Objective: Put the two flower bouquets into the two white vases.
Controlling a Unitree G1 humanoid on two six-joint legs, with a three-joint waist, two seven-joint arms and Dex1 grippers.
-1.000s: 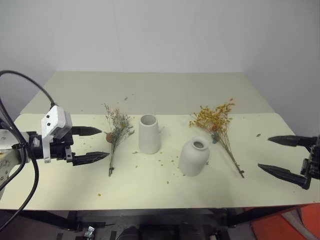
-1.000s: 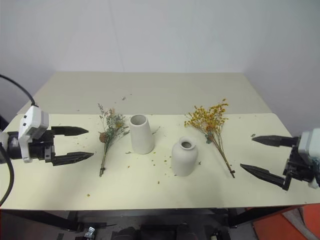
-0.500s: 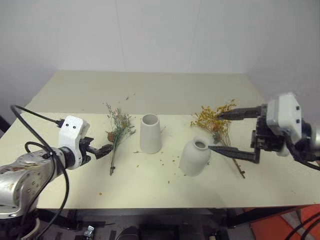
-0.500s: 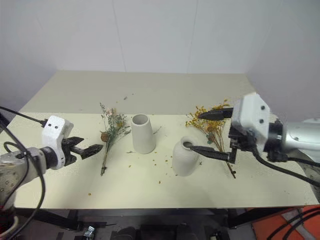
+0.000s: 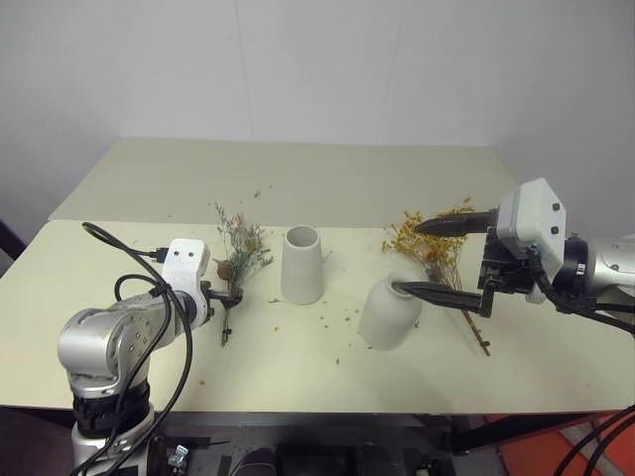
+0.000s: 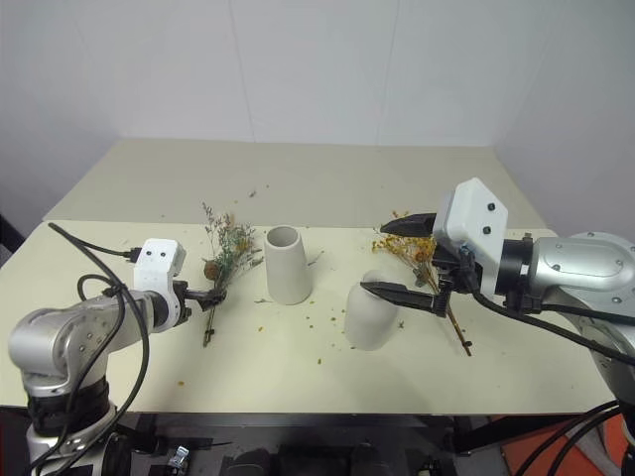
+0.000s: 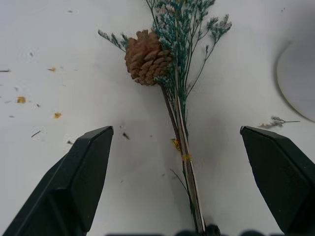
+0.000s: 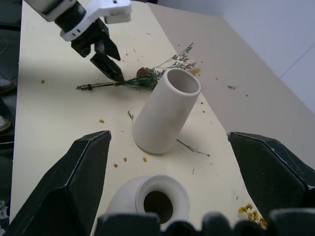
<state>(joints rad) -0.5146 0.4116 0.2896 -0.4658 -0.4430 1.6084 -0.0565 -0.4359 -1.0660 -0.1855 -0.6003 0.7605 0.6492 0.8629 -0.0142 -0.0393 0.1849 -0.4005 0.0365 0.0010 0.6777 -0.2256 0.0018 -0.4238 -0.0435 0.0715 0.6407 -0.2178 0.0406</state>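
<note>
The left wrist view is showing what the head views are blurring together: the left tool (image 7: 179, 162) is standing wide open, its two fingers straddling the thin stems of the grey-green bouquet (image 7: 170, 73) without touching them, a brown cone sitting just beside the stems. The right wrist view is looking past the right tool (image 8: 170, 162), also spread wide and holding nothing, down into the mouth of the short rounded vase (image 8: 155, 199), with the tall vase (image 8: 165, 110) standing upright beyond it. In the head views, the left arm is reaching low over the table (image 5: 298, 372), while the right arm is hovering raised, pointing leftward, over the short vase and the yellow-orange bouquet (image 5: 432, 243) lying flat just beside it.
</note>
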